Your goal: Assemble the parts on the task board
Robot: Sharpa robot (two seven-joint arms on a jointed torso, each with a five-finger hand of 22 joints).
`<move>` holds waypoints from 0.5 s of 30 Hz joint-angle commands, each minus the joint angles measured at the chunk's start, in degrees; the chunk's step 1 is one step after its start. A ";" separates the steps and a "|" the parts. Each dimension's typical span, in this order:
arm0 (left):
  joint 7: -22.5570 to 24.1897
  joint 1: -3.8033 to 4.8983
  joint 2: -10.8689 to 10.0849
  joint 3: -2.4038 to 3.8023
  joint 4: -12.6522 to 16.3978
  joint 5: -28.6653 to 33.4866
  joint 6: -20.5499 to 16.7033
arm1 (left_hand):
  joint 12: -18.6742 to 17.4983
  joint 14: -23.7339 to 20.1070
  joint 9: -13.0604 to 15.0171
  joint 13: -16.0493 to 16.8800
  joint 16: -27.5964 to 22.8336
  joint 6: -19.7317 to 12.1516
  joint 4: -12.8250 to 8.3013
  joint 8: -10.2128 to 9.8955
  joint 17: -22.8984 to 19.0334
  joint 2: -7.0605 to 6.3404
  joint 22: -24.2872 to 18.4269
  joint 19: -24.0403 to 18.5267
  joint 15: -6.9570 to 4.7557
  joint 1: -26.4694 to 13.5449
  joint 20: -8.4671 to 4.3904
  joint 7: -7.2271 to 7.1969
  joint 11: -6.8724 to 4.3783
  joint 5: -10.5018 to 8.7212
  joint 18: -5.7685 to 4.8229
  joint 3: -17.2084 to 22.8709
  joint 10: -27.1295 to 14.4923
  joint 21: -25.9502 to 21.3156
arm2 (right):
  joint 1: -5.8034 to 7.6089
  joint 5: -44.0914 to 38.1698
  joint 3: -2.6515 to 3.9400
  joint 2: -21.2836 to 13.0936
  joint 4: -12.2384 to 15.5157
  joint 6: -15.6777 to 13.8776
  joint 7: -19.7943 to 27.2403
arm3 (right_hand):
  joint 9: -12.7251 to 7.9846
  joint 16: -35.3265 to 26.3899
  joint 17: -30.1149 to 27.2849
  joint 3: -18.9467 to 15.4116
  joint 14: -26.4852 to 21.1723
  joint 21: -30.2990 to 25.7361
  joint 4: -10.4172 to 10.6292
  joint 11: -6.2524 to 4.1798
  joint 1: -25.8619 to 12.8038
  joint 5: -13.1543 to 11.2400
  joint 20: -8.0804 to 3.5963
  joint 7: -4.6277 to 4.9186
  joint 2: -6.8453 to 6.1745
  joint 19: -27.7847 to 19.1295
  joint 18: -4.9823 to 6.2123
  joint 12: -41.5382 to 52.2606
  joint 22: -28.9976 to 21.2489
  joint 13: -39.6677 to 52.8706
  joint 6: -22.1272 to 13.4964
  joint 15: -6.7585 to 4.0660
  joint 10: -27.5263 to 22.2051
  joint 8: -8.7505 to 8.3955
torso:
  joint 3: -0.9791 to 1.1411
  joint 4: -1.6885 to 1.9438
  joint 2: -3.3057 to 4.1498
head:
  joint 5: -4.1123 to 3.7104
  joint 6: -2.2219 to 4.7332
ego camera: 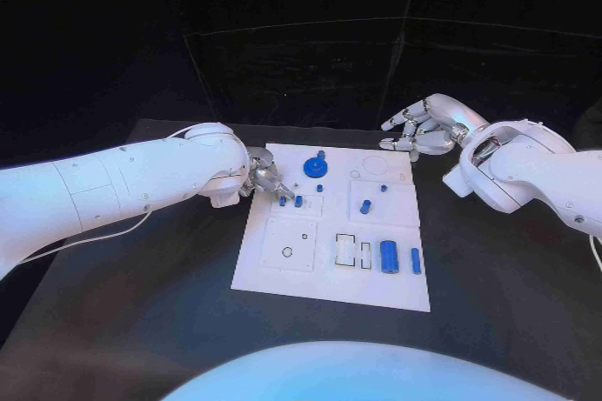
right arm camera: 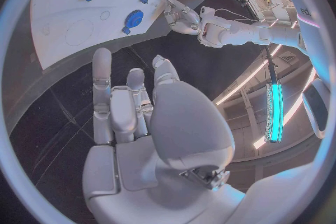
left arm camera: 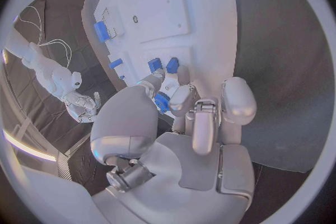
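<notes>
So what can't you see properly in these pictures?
- Whether the left hand holds a blue part: head view, its fingers cover that spot of the task board; left wrist view shows blue between the fingers, but the grip is unclear.
- What the small blue pieces are: too small.
- The board's far corner: right wrist view, cut off.

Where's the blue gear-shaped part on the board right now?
In the head view, the blue gear part sits at the task board's far edge, just right of the left hand.

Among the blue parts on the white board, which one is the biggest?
The long blue cylinder near the board's front right corner. It lies flat beside a thinner blue bar; the other blue parts are shorter.
</notes>
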 commanded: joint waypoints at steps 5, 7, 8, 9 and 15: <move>-0.05 0.04 -0.91 0.09 1.01 0.05 -2.14 | 0.33 6.08 0.07 0.06 0.18 0.31 0.10 0.28 15.09 0.77 -0.01 0.46 -0.44 0.46 0.06 -0.08 -0.05 0.10 -1.02 -1.22 0.34 0.11 | 0.11 0.18 0.03 0.07 -0.02 0.17 0.61 | 0.03 -0.21 0.04 0.04 0.72 -0.27 0.29 -0.32 0.61 0.37 0.06 0.01 0.11 0.36 0.78 -0.23 -0.06 -0.06 -0.50 -0.36 -0.20 0.13 | -0.03 0.03 0.01 | -0.09 0.13; 0.61 0.05 -1.38 0.13 1.44 0.51 -3.79 | 0.14 6.08 0.07 -0.19 0.18 0.26 0.15 0.27 15.09 0.88 -0.23 0.35 -0.45 0.58 0.05 -0.07 -0.05 0.10 -0.96 -1.47 0.24 -0.07 | 0.11 0.18 0.03 0.08 -0.05 0.16 0.63 | 0.03 -0.21 0.04 0.04 0.72 -0.27 0.29 -0.32 0.61 0.37 0.06 0.01 0.11 0.36 0.78 -0.23 -0.06 -0.06 -0.50 -0.36 -0.20 0.13 | -0.02 0.02 0.00 | -0.15 0.15; 1.14 0.09 -1.59 0.16 1.63 1.07 -4.79 | -0.30 6.08 0.03 -0.76 0.18 0.00 0.20 0.17 15.09 0.95 -0.62 0.15 -0.46 0.78 0.04 0.00 -0.01 0.10 -0.87 -1.93 -0.04 -0.40 | 0.11 0.18 0.03 0.09 -0.08 0.16 0.64 | 0.03 -0.21 0.04 0.04 0.72 -0.27 0.29 -0.32 0.61 0.37 0.06 0.01 0.11 0.36 0.78 -0.23 -0.06 -0.06 -0.50 -0.36 -0.20 0.13 | -0.01 0.02 -0.01 | -0.18 0.16; 1.87 0.14 -1.80 0.18 1.80 1.82 -5.98 | -0.32 6.08 0.03 -0.77 0.18 -0.01 0.21 0.16 15.09 0.95 -0.63 0.15 -0.46 0.78 0.04 0.01 -0.01 0.11 -0.87 -1.94 -0.05 -0.41 | 0.10 0.18 0.03 0.10 -0.10 0.16 0.64 | 0.03 -0.21 0.04 0.04 0.72 -0.27 0.29 -0.32 0.61 0.37 0.06 0.01 0.11 0.36 0.78 -0.23 -0.06 -0.06 -0.50 -0.36 -0.20 0.13 | -0.02 0.03 -0.04 | -0.21 0.17; 10.72 0.58 -2.51 0.26 2.08 8.54 -14.36 | -16.29 3.45 -1.54 -19.84 -4.37 -7.27 0.53 -3.56 5.98 -1.37 -13.90 -7.56 0.85 1.54 0.73 2.64 2.04 0.27 1.66 -5.58 -11.87 -11.77 | 0.10 0.18 0.03 0.18 -0.21 0.17 0.63 | 0.02 -0.26 0.02 0.01 0.72 -0.31 0.38 -0.32 0.57 0.36 0.06 0.03 0.11 0.38 0.78 -0.25 -0.08 -0.12 -0.52 -0.35 -0.22 0.14 | 0.05 0.05 -0.03 | -0.36 0.41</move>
